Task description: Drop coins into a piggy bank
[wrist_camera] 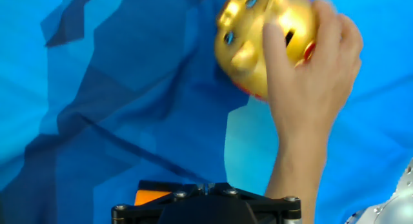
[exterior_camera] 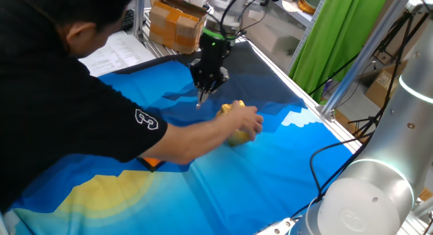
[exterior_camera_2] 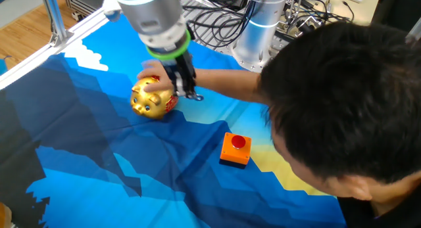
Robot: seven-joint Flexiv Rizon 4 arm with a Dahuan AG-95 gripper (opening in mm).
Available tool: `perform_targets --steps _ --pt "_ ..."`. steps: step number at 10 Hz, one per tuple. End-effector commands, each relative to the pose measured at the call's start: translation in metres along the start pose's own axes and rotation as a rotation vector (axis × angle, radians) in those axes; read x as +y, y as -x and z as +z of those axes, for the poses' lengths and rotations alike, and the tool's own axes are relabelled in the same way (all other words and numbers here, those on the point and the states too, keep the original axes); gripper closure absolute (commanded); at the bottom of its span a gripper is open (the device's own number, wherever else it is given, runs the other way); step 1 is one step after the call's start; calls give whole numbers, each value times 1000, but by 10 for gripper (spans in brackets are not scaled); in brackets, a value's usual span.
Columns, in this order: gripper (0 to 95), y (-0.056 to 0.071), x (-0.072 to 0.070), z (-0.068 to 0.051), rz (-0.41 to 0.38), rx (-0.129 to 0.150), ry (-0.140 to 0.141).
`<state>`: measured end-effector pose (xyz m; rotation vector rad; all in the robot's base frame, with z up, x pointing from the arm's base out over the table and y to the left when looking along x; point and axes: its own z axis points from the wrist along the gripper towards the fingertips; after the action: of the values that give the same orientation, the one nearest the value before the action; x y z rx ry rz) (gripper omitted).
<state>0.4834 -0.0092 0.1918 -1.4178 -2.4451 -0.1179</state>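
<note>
A person's hand (wrist_camera: 310, 75) rests on the piggy bank (exterior_camera_2: 152, 100), which sits on the blue patterned cloth (exterior_camera: 270, 167) covering the bench. In the hand view the fingers wrap over the top and far side of the gold pig, whose face, with small blue-marked eyes and a rounded snout, turns toward the camera. From the other fixed view the pig stands upright with red markings on its flank, and the hand covers its back.

The end effector (exterior_camera: 201, 99) hangs just beside the pig and above the cloth, pointing steeply down. Its dark body carries a green light ring near the wrist. The fingertips look pressed together with no gap; whether a coin is pinched between them is hard to say, since the tips are small and partly blurred in both fixed views. They touch neither the pig nor the hand.

An orange block with a red button (exterior_camera_2: 235, 149) lies on the cloth, well apart from the pig and nearer the person. The person (exterior_camera_2: 342, 110), dark-haired and in a black T-shirt, leans over the bench with the arm stretched across it.

A cardboard box (exterior_camera: 176, 22) stands beyond the bench's far edge, a green curtain (exterior_camera: 345, 32) hangs behind, and the robot's own silver base and lower arm (exterior_camera: 379, 174) fill the near corner of one fixed view.
</note>
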Motion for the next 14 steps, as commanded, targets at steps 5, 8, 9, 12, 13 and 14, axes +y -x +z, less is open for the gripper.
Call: perform_targets --steps 5,8,9,12,13,14 --pt "950 11 -5 -6 17 -31 0" --pt "950 12 -7 -6 -2 -30 0" --pt "950 12 -7 -6 -3 -29 0" --pt "950 13 -8 -7 -13 -45 -10" --pt "950 15 -10 -8 -9 -59 -15" --pt "950 16 -15 -7 -13 -72 -14"
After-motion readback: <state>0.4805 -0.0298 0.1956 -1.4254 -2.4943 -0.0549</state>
